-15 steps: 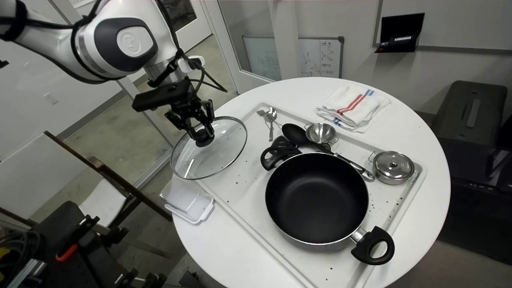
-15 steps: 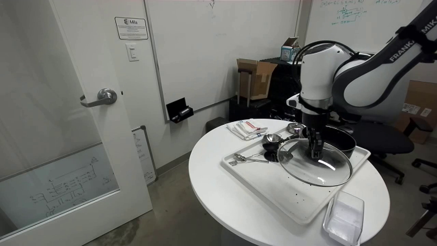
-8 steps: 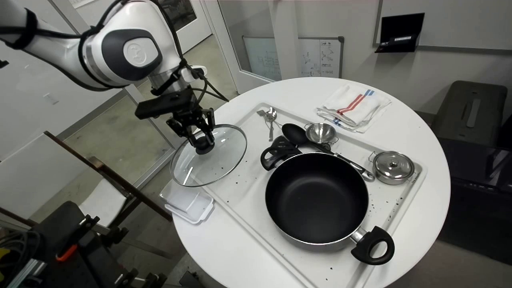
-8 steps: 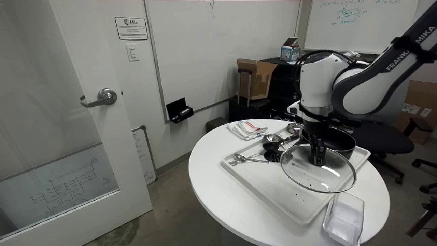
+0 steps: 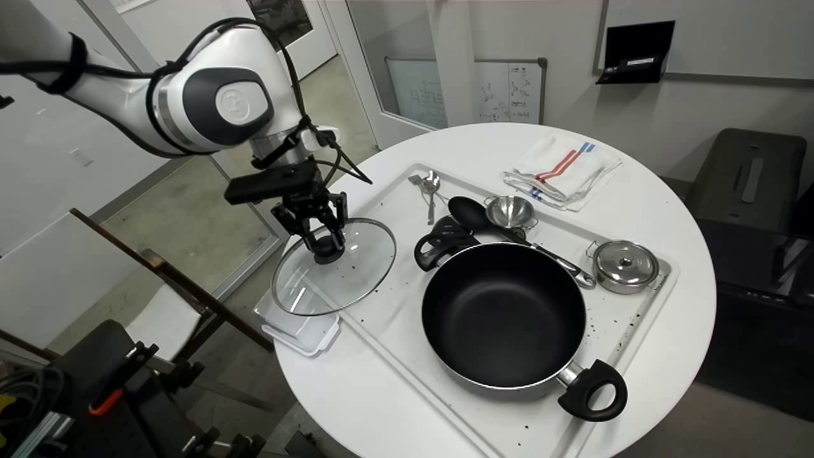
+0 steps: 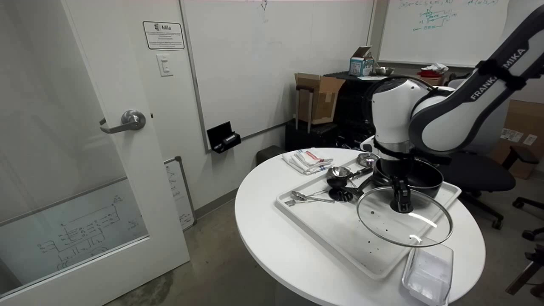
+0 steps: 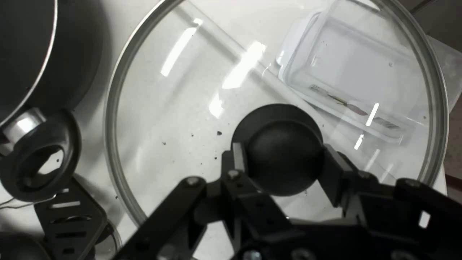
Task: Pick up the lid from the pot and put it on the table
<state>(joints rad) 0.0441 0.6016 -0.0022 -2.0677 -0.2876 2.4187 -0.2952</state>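
**Lid off the pot, landing place still to be settled**

Nearest in the wrist view, the gripper has its fingers pressed in on either side of a black knob, and so holds the lid. The lid hangs well clear of the pot, over an edge of the white tray and part of a plastic container (whether its rim touches that container, I cannot tell).

Next out is the pot, uncovered, standing on the tray. The lifting therefore looks done, and the step in hand is most likely setting the lid down. The next move calls for a choice of place: the round white surface shows bare beside the tray, but that strip looks narrow for so wide a lid, and the container takes up some of it. I would bring the lid clear of the container, lower it flat until the rim is borne all round, and only then spread the fingers; letting go over the container's edge could leave it tipping.

Farther off, a black spoon, a small metal bowl and a small lidded metal vessel are on the tray. Beyond them a folded towel lies on the surface, well apart from the lid.
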